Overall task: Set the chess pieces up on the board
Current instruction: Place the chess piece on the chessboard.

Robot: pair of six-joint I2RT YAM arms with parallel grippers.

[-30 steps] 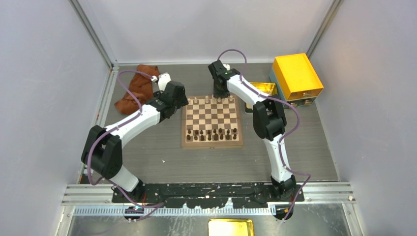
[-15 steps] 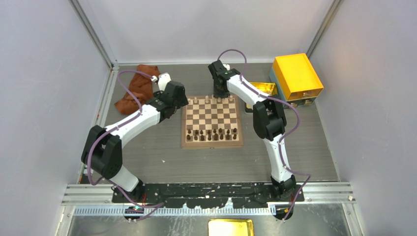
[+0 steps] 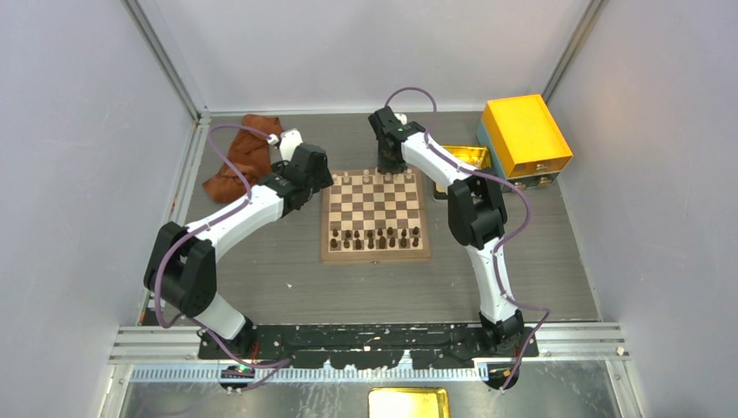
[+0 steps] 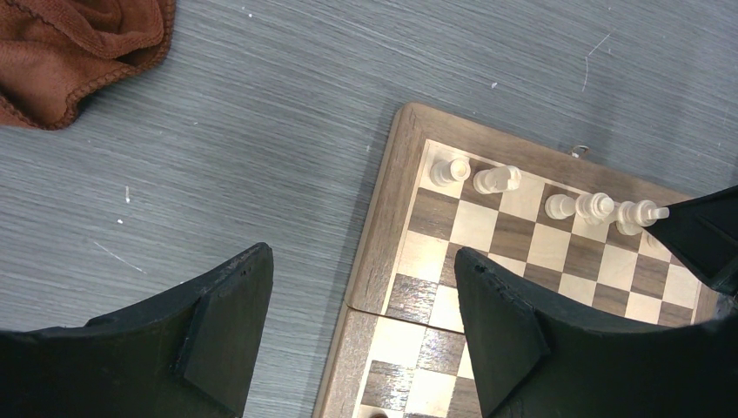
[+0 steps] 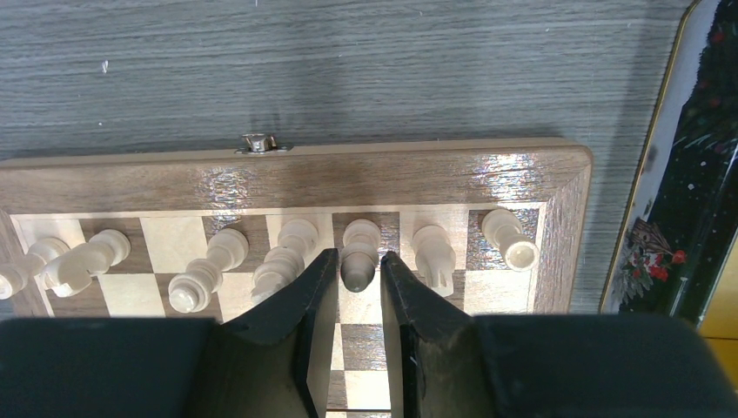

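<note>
Bright even light, soft shadows, sheen on the board [image 5: 487,174] border.

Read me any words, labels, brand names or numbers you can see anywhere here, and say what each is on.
None can be read.
The chessboard bears no lettering.
The tray beside it shows only a printed picture, no words.
The yellow box has no legible marking in the top view.
The brown cloth is plain.

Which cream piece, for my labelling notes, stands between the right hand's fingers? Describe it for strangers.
Start at the board's far edge, lined with cream pieces. Count three in from the corner beside the tray: that piece alone stands between black fingers.
</note>
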